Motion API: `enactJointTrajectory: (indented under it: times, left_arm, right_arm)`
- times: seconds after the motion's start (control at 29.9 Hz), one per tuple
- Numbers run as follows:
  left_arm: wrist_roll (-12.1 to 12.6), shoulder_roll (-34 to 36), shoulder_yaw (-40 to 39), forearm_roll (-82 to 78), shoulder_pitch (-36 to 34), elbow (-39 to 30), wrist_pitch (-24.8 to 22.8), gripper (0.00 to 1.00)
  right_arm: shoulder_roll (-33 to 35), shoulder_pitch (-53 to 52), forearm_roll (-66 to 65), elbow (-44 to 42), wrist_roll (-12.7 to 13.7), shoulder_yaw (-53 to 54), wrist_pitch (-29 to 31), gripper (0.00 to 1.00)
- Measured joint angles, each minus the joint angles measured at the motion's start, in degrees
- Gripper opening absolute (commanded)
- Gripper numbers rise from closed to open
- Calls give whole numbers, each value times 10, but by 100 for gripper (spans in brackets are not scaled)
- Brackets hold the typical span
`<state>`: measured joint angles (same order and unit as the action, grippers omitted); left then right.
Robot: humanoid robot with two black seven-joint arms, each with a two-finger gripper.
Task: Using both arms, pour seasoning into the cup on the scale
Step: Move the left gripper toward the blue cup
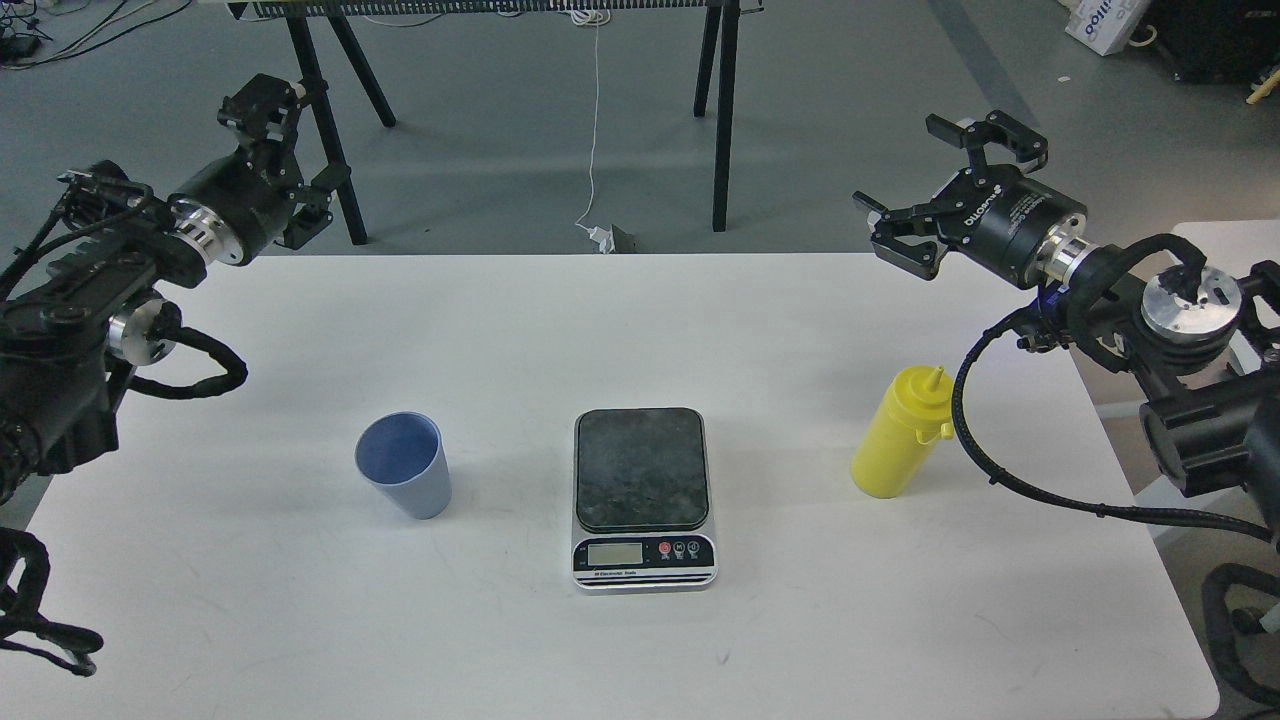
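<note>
The pale blue cup (403, 466) stands upright on the white table (640, 330), left of the scale (642, 495). The scale's dark plate is bare. To its right stands the yellow seasoning bottle (896, 440), nozzle up and small cap hanging at its side. My left gripper (293, 152) hovers open over the table's far left corner, well behind the cup. Over the far right side my right gripper (908, 185) is open too, above and behind the bottle. Neither holds anything.
Black trestle legs (722, 110) and a white cable (596, 130) stand on the grey floor beyond the table's far edge. A second white surface (1225, 240) sits at the right behind my right arm. Cable loops hang from both arms near the table's sides.
</note>
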<state>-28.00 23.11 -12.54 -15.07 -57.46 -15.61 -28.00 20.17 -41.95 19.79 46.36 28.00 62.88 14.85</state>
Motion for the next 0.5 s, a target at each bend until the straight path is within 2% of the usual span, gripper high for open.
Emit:
enactJointTrajectory:
  times: [0.5]
  left_arm:
    - [0,7,-9,24,-7,9,0,100]
  right_arm:
    - [0,-5,0,-1,0,3,-1,100]
